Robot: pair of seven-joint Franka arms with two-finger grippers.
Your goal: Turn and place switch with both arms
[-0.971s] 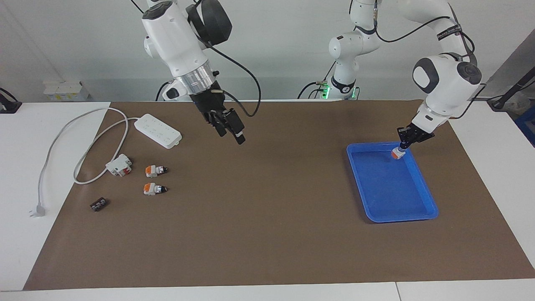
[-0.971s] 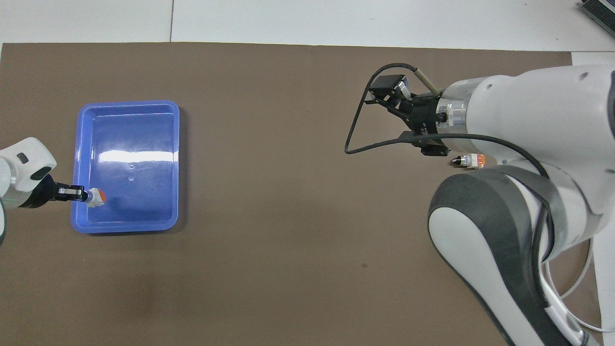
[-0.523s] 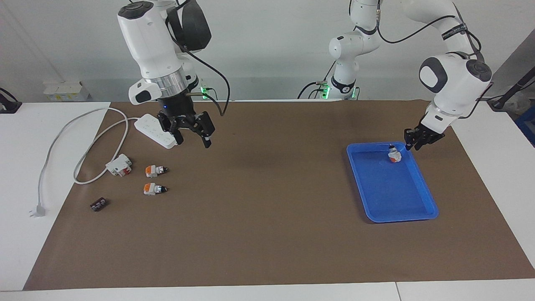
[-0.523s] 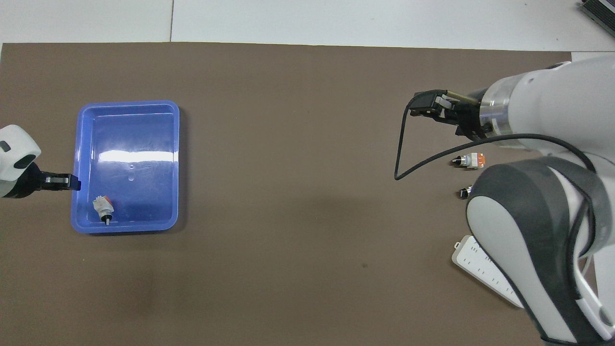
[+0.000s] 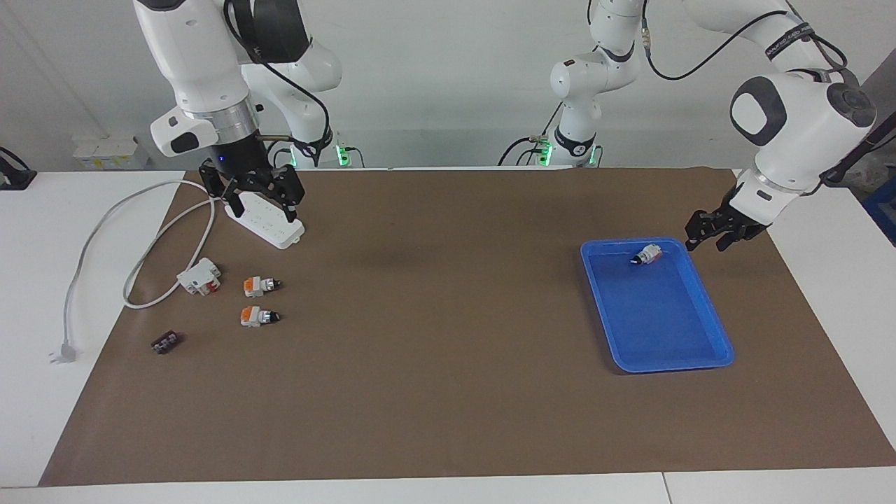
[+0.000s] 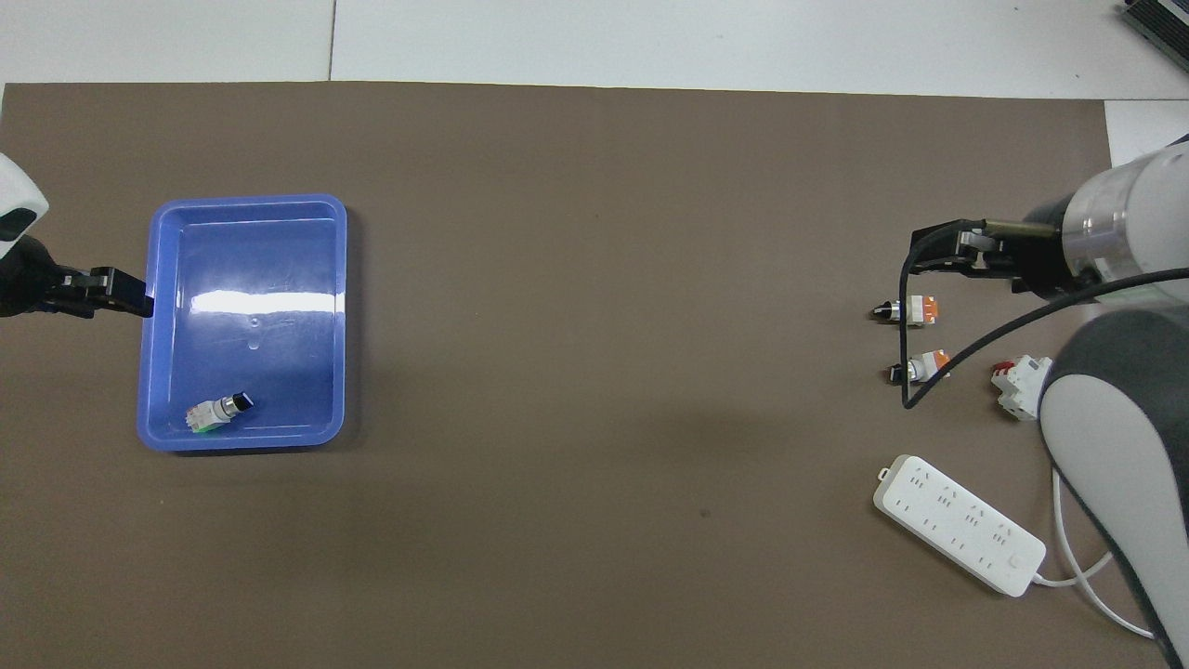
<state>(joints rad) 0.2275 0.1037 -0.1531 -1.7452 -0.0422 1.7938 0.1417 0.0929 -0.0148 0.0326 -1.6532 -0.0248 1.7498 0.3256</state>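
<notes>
One switch [image 5: 645,255] [image 6: 218,412] lies on its side in the blue tray [image 5: 721,350] [image 6: 246,200], at the tray's end nearer the robots, black knob showing. My left gripper [image 5: 710,240] [image 6: 130,293] hangs open and holds nothing, just outside the tray's rim toward the left arm's end of the table. Two more switches [image 5: 260,284] [image 5: 257,316] lie on the brown mat toward the right arm's end, also seen from overhead [image 6: 908,310] [image 6: 920,368]. My right gripper [image 5: 260,208] [image 6: 943,253] is open and raised over the right arm's end of the mat, holding nothing.
A white power strip [image 5: 264,220] [image 6: 957,523] with its looping cable and plug [image 5: 63,352] lies at the right arm's end. A white-and-red block [image 5: 199,276] [image 6: 1017,384] and a small black ridged block [image 5: 166,342] lie beside the switches.
My left gripper opened and let go of the switch, which tipped onto its side in the tray; the gripper drew back outside the rim. The right arm swung toward its own end of the table.
</notes>
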